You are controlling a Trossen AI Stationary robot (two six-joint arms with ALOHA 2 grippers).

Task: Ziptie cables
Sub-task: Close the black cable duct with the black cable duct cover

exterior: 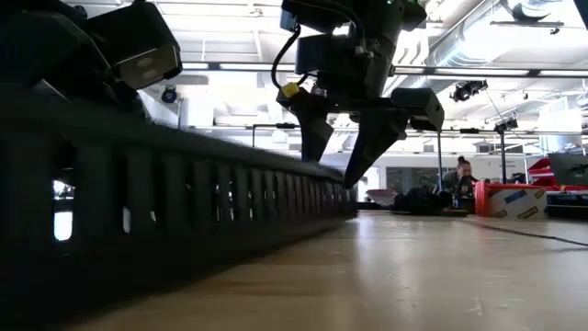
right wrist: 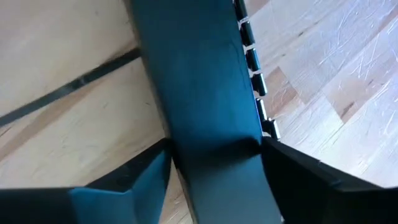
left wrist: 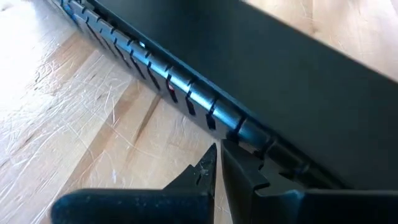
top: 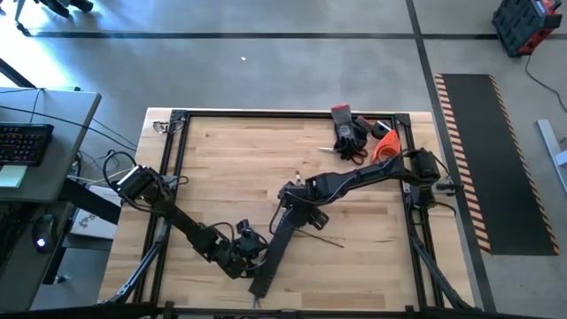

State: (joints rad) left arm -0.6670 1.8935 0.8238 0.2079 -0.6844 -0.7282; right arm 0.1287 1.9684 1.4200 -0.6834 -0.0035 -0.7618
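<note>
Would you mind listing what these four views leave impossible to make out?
- Cables: none identifiable; only a thin line lies on the table in the high view, too small to name.
- Slotted black bar: both ends cut off in the right wrist view.
- Orange item at the table's far edge: not identifiable.
- Left gripper: shut against the bar; whether it pinches anything is hidden.

A long black slotted bar [top: 275, 248] lies flat on the wooden table [top: 230, 168], angled toward its near edge. A pile of tools with orange and red parts [top: 361, 137] sits at the far right corner. A keyboard [top: 22, 143] rests on the side desk [top: 53, 111].
</note>
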